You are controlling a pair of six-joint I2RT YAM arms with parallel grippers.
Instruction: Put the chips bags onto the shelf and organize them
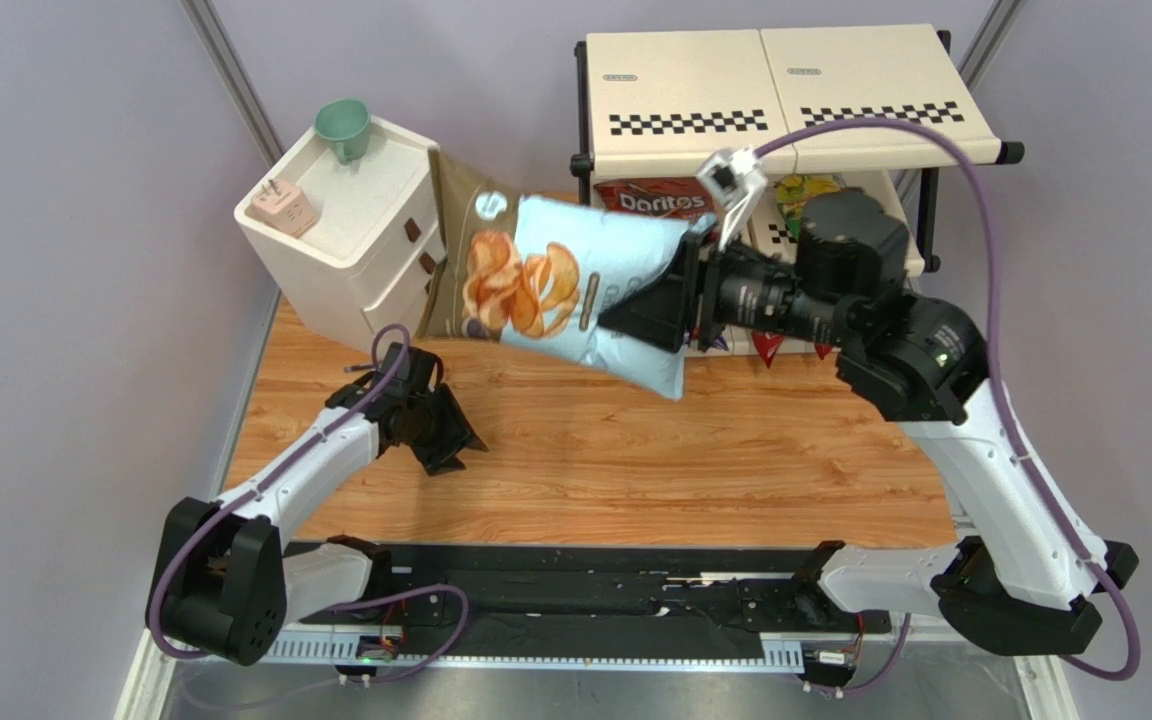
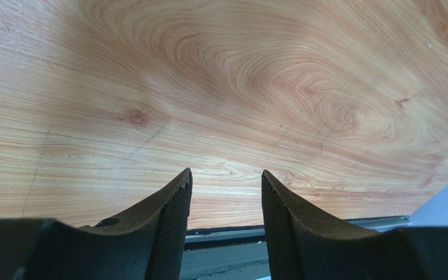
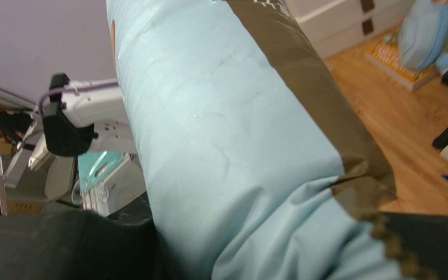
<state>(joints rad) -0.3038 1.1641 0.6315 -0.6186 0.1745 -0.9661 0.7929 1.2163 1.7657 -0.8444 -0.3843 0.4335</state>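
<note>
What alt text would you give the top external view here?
The right pincer holds a large pale-blue foil chips bag with a brown top in the air between a white two-drawer cabinet and a cream three-tier shelf. The left pincer hangs empty over the wooden table.

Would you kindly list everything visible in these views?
pale-blue bag: one, pale blue with brown end, held in the air
red Doritos bag: one, red, on the shelf under its top board
green-yellow bag: one, green-yellow, on the shelf, mostly hidden
shelf: one, cream, far right
cabinet: one, white, far left
cup: one, green, on the cabinet
table: one, wood
left gripper: one, black, open above the table
right gripper: one, black, shut on the pale-blue bag
</note>
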